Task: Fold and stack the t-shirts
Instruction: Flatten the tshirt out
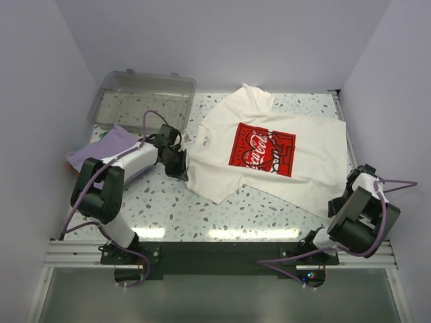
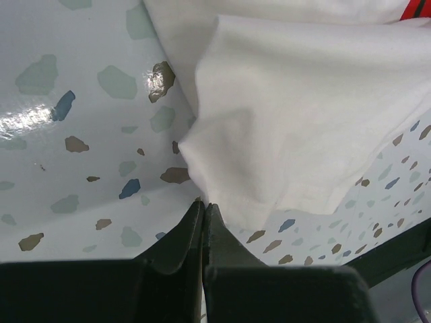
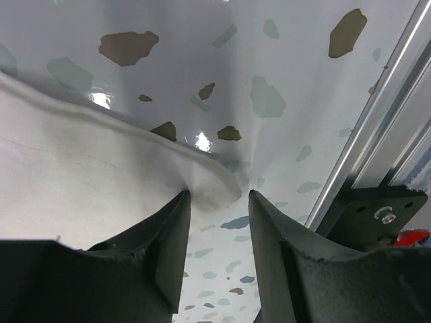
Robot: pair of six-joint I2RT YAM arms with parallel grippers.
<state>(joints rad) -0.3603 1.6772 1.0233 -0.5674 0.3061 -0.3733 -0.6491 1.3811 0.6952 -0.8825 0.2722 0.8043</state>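
A cream-white t-shirt [image 1: 316, 158] with a red square logo lies spread face up across the middle of the table. My left gripper [image 1: 178, 165] is at its left sleeve edge. In the left wrist view the gripper [image 2: 203, 205] is shut, and the white cloth [image 2: 303, 121] puckers into its tips. My right gripper [image 1: 339, 204] is at the shirt's near right corner. In the right wrist view it [image 3: 219, 195] stands open, with the hem corner [image 3: 81, 155] lying between its tips against the left finger. A lavender t-shirt [image 1: 108, 145] lies crumpled at the left, partly under my left arm.
A clear plastic bin [image 1: 145, 77] sits at the back left, touching the lavender shirt. A metal rail [image 3: 377, 128] runs along the table's right edge, close beside my right gripper. The speckled tabletop [image 1: 161, 202] is bare in front of the white shirt.
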